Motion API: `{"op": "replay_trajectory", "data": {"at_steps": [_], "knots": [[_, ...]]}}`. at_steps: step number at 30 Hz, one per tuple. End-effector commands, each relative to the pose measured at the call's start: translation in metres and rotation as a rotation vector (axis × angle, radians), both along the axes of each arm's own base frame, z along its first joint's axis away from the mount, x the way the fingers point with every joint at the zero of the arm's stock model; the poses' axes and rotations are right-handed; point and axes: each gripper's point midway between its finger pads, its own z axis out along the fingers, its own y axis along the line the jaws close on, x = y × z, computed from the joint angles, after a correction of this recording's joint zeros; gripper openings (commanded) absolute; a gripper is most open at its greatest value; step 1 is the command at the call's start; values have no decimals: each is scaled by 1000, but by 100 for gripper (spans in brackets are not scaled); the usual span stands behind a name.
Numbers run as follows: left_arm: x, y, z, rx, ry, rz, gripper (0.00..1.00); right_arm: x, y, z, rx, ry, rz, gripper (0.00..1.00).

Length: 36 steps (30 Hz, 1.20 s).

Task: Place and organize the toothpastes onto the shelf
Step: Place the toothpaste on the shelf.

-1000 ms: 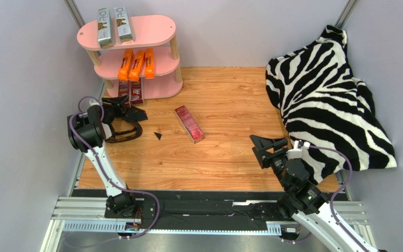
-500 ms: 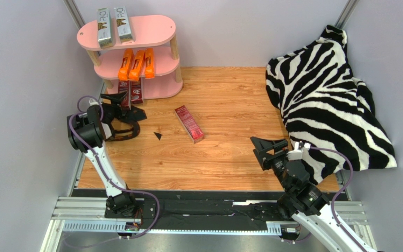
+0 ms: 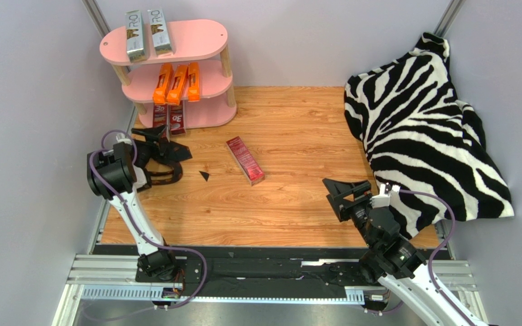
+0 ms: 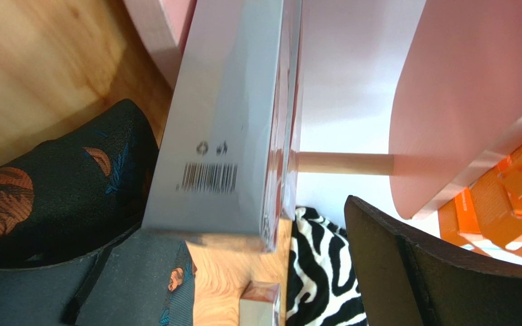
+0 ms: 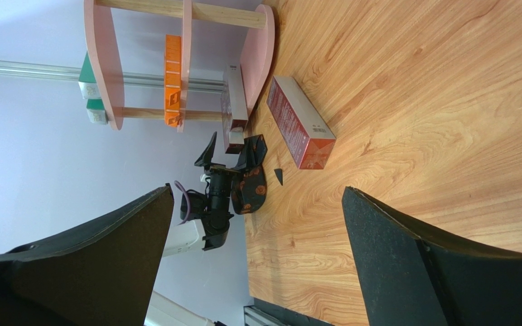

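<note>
Left gripper point(image 3: 163, 140), jaws apart, at the foot of the shelf point(image 3: 199, 37)
We see it gripping nothing; two dark red cartons point(image 3: 169, 119) sit on the shelf's lowest board, three orange cartons point(image 3: 176, 83) on the middle one, two silver cartons point(image 3: 146, 30) on top. A third dark red carton point(image 3: 245, 160) lies right of the shelf's foot. The right gripper point(image 3: 342, 193), far from the shelf, gapes wide, empty.

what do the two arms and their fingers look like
Both arms match: the left arm and right arm have white links, black rounded joint housings and a purple cable looping outside. Each ends in two matte black, wedge-shaped fingers.
</note>
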Motion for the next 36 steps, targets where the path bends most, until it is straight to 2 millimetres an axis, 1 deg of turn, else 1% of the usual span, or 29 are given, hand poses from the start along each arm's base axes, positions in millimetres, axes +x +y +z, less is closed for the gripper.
{"op": "replay_trajectory", "data": {"at_steps": [1, 5, 7, 8, 9, 10, 11, 13, 17, 22, 27, 36], "knots": [[-15, -2, -7, 38, 38, 12, 92, -1, 2, 4, 21, -10, 12, 100], [-24, -7, -8, 30, 41, 5, 83, -2, 3, 5, 28, -12, 17, 100], [-31, -9, -9, 21, 32, 14, 76, -2, 3, 5, 32, -9, 21, 100], [-32, -10, -6, 30, 10, 17, 69, -3, 4, 5, 33, -10, 24, 100], [-35, -11, -9, 23, 16, 18, 65, -3, 5, 6, 34, -12, 30, 100], [-35, -11, -8, 23, 9, 20, 61, -4, 5, 7, 34, -10, 33, 100], [-35, -11, -7, 22, -1, 22, 55, -5, 5, 7, 34, -8, 35, 100], [-35, -11, -8, 16, -9, 22, 48, -6, 5, 6, 30, -4, 39, 100], [-31, -8, -6, 17, -16, 25, 41, -7, 4, 5, 35, -3, 37, 100], [-28, 0, -6, 21, -13, 38, 38, -8, 1, 4, 30, 1, 31, 100], [-23, 9, -5, 19, -14, 49, 38, -6, 1, 2, 28, 1, 24, 100], [-4, 14, -10, -17, -18, 29, 39, -3, 1, 0, 7, 6, 15, 100]]}}
